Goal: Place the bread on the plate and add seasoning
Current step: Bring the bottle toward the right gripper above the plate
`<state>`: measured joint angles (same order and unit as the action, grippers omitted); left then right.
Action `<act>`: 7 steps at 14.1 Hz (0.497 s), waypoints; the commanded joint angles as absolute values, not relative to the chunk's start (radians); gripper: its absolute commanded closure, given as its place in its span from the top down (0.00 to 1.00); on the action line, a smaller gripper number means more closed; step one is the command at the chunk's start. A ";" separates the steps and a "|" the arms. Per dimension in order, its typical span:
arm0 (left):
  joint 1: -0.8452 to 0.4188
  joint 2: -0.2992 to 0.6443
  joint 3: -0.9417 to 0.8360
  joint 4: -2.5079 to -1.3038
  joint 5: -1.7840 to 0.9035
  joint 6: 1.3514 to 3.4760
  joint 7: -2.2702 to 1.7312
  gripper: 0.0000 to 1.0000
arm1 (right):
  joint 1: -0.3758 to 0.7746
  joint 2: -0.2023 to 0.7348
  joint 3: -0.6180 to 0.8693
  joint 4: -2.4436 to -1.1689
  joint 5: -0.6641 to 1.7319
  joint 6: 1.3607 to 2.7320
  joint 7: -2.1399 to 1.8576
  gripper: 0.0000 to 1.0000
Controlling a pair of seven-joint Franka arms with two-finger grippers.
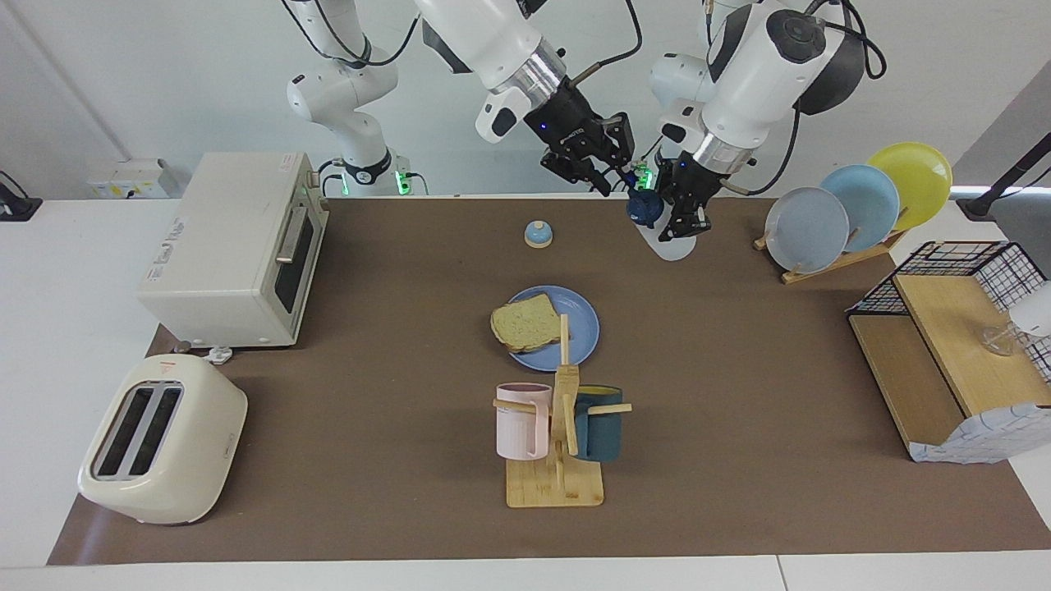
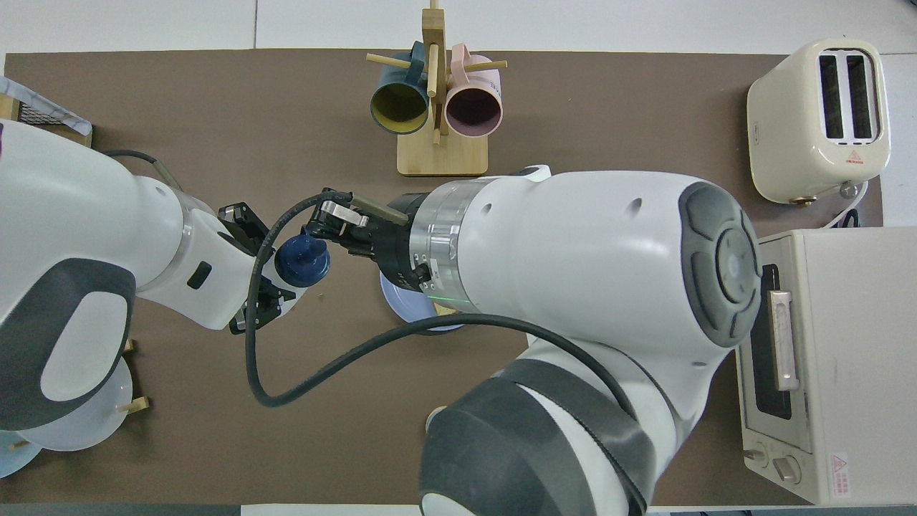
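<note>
Facing view: upper centre-right, we see the left gripper (image 1: 688, 215) clamped on the seasoning (image 1: 663, 232), held tilted above the table (image 1: 739, 460). The right gripper (image 1: 617, 171) meets the bottle's dark cap; we cannot tell how far its fingers are closed. At mid-frame the bread (image 1: 525, 322) lies on the plate (image 1: 580, 332).

Overhead view: left of centre, we see the seasoning (image 2: 303, 263) between the left gripper (image 2: 266, 290) and the right gripper (image 2: 324, 228). The right arm covers most of the plate (image 2: 398, 304).
</note>
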<state>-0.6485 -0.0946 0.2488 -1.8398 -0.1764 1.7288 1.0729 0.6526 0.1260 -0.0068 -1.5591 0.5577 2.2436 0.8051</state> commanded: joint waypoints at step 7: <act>-0.657 -0.127 0.250 -1.873 -0.160 1.740 1.074 0.00 | 0.673 0.153 0.000 -1.542 0.511 2.261 0.816 0.37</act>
<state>-0.6485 -0.0947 0.2487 -1.8410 -0.1764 1.7290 1.0729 0.6793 0.1402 -0.0025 -1.5588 0.5269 2.2552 0.8051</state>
